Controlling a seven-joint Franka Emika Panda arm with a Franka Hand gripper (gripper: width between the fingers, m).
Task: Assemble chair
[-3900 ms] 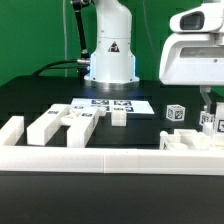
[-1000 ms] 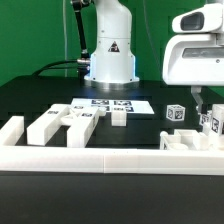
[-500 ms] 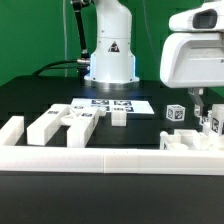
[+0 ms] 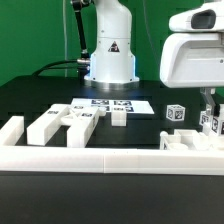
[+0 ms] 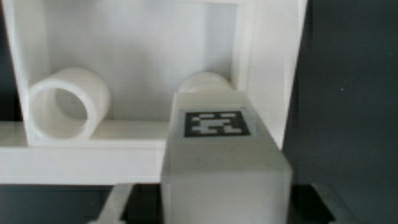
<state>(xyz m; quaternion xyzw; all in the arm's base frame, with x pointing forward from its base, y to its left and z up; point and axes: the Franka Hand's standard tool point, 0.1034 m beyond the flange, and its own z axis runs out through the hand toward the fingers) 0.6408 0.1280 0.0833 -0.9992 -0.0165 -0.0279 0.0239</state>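
Squinting at the exterior view, my claw [image 4: 208, 103] is mostly tucked under the wrist housing [image 4: 195, 60] and cut off by the picture's edge, so the fingertips are hard to make out. Wrist view shows both fingers at the bottom edge, and a tagged post [image 5: 222, 150] of the chair filling the middle, with a boxy white frame piece [image 5: 151, 25] and a blurry ring-ish thing [image 5: 63, 107] behind it. Claw's clenched on that post, over at the exterior view's right. Other chair pieces [image 4: 60, 122] lie well apart, toward the exterior view's left, beyond the border rail [image 4: 100, 160].
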